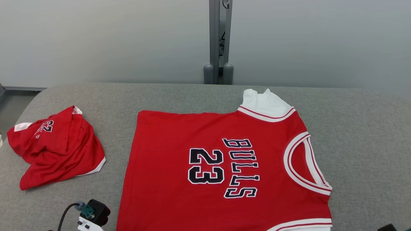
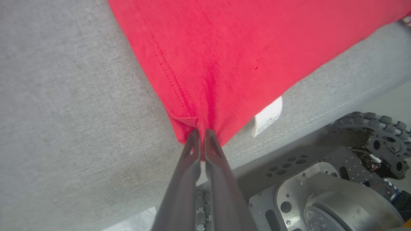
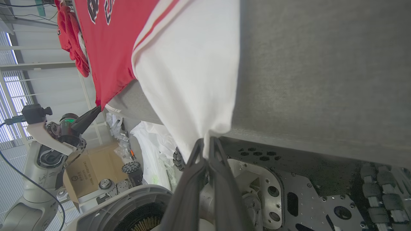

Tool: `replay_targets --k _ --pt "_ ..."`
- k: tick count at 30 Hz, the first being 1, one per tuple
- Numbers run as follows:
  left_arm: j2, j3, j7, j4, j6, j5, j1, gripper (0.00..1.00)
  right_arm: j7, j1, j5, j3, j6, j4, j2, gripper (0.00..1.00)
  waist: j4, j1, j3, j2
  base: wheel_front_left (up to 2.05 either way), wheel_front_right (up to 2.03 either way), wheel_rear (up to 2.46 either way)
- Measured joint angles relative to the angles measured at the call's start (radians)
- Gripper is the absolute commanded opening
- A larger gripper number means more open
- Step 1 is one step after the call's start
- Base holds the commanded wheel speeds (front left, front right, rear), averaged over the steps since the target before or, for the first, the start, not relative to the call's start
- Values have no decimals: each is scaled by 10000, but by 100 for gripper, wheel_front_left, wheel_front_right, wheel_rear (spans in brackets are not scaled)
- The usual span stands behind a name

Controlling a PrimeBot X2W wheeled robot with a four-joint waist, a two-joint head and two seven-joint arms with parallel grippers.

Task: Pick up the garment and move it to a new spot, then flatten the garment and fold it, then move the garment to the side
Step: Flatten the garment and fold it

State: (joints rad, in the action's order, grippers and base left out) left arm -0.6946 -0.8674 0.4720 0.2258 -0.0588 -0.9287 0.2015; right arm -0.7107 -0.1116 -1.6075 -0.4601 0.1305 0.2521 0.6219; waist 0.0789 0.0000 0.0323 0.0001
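Note:
The garment point(image 1: 218, 166) is a red jersey with white trim and "BULLS 23" in black, spread flat on the grey table point(image 1: 359, 144) with its near edge hanging over the front. In the left wrist view my left gripper point(image 2: 201, 133) is shut on the red hem corner point(image 2: 192, 125), just off the table's edge, beside a white label point(image 2: 268, 117). In the right wrist view my right gripper point(image 3: 206, 141) is shut on the tip of the jersey's white sleeve point(image 3: 192, 80), which hangs over the table edge. My left arm's wrist point(image 1: 93, 213) pokes in at the head view's bottom left.
A second red garment point(image 1: 54, 147) lies crumpled at the table's left end. A grey post point(image 1: 219, 41) stands behind the table's far edge. My wheeled base point(image 2: 321, 192) sits below the front edge. A cardboard box point(image 3: 90, 170) is on the floor.

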Motion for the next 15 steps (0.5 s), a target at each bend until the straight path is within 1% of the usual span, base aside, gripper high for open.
replay_targets --k 2,6,11,15 --pt "-134 40 142 -337 111 -88 -68 0 59 28 -2 -6 0 -56 -6 0 -7 0 -24 0 0 0 0" --pt "-221 174 399 -840 337 -384 -104 0 213 267 -25 40 0 -134 6 0 -41 0 -70 0 0 0 0" --pt "-456 456 596 -1254 522 -690 -76 0 514 666 -207 318 0 -290 10 0 -97 0 -120 0 0 0 0" --pt "-399 849 991 -1645 698 -1536 6 0 790 1199 -194 451 0 -424 42 0 -137 0 -189 0 0 0 0"
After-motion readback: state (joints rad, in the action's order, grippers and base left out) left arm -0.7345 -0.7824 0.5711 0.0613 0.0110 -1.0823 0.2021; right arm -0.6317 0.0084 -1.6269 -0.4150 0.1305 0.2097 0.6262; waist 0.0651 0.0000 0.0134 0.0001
